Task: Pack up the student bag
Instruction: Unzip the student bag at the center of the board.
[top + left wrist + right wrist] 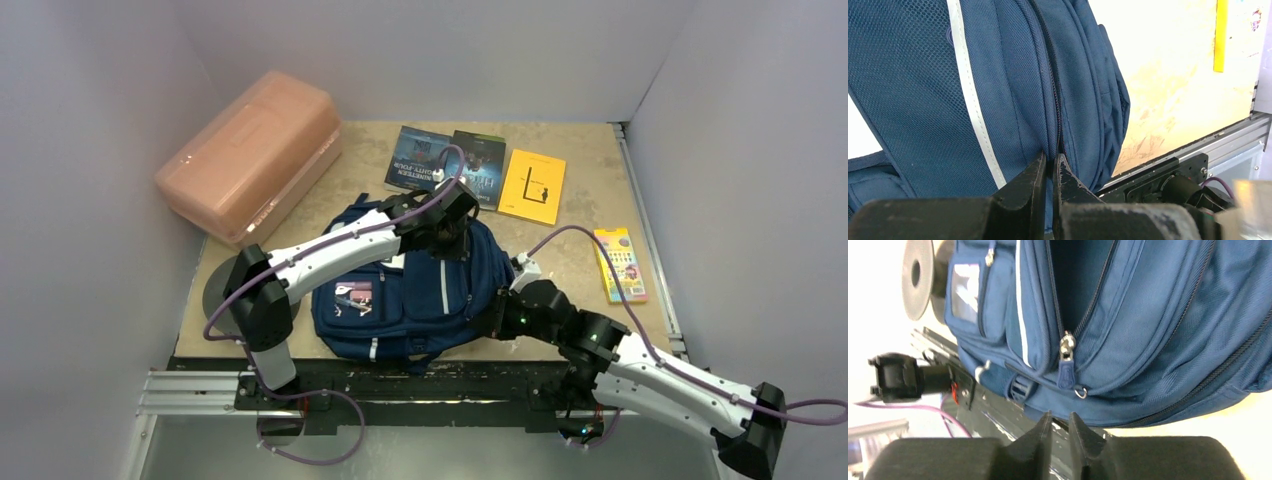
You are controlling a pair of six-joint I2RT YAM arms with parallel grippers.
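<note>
The student bag point(400, 300), navy blue with grey stripes, lies at the table's near edge between my two arms. My left gripper point(450, 225) reaches over its far side and is shut on a fold of blue fabric beside the zip point(1049, 160). My right gripper point(497, 318) is at the bag's right side, well above the table. In the right wrist view it point(1060, 416) is slightly open with nothing between its fingers, just below the bag's bottom edge point(1158, 315). A zip pull point(1066, 360) hangs above it, where the main compartment gapes open.
A salmon-pink plastic box point(250, 155) stands at the back left. Two dark books point(418, 160) point(480, 165) and a yellow book point(533, 186) lie at the back. A colourful flat pack point(620, 263) lies at the right. A grey disc point(215, 295) sits left of the bag.
</note>
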